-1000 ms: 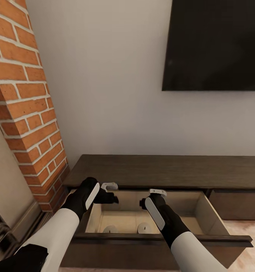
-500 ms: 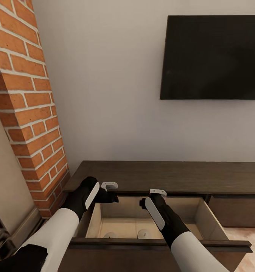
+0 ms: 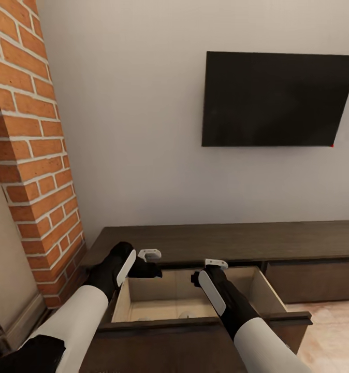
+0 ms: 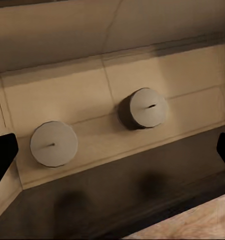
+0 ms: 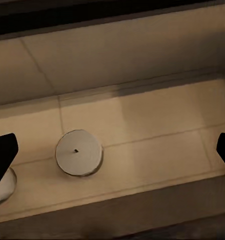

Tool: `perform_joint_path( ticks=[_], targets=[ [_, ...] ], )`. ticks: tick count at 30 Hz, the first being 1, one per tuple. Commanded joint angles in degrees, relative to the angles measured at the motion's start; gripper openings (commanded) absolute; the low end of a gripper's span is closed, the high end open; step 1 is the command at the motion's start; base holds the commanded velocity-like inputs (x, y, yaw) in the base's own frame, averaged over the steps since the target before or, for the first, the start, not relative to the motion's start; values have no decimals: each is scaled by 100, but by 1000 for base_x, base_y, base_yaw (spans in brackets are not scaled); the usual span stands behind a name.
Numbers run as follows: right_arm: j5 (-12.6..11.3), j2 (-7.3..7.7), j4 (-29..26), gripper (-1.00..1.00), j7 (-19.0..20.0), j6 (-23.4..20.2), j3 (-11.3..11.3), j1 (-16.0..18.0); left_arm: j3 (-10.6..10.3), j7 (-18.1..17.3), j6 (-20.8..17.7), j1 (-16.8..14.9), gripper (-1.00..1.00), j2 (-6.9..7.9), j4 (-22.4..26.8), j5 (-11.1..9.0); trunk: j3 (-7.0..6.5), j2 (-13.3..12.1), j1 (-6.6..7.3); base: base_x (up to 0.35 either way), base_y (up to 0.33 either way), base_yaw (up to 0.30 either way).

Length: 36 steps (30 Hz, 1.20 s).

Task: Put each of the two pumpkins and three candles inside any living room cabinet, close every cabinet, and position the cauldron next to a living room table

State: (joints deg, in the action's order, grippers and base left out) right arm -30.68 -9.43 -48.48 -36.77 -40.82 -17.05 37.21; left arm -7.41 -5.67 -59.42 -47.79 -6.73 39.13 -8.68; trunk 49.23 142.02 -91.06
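Both your left gripper (image 3: 149, 262) and right gripper (image 3: 209, 271) hang empty with fingers apart above the cabinet (image 3: 221, 241) drawer, where two candles (image 4: 54, 144) stand upright; they look light, rigid and smooth, so pinch one across its round sides.

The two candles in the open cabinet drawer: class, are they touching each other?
Apart. In the left wrist view, one candle and the other candle stand on the drawer floor with bare beige floor plainly between them.

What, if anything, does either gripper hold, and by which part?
Nothing is held: left gripper and right gripper hover with jaws open above the dark brown wooden cabinet's open drawer.
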Motion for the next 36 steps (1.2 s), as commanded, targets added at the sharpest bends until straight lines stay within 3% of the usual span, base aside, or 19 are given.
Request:
perform_joint_path(
  ticks=[1, 9, 23, 36],
  targets=[
    [-61, 2, -3, 100, -59, -5, -18, 5, -9, 13, -24, -2, 100, 4, 7, -28, -15, -39, 27, -250, 0, -245],
    [-61, 2, -3, 100, -59, -5, -18, 5, -6, 9, -31, 5, 100, 13, 334, -5, -170, -359, 202, -83, 0, -98],
    [-61, 2, 0, 100, -54, -5, -18, 5, -6, 4, -34, 10, 100, 22, 401, -25, -454, -921, 510, -14, 0, -150],
    [-61, 2, 2, 100, -50, -5, -18, 5, -5, 4, -33, 14, 100, 22, 405, -22, -754, -1442, 795, -256, 27, -242]
  ],
)
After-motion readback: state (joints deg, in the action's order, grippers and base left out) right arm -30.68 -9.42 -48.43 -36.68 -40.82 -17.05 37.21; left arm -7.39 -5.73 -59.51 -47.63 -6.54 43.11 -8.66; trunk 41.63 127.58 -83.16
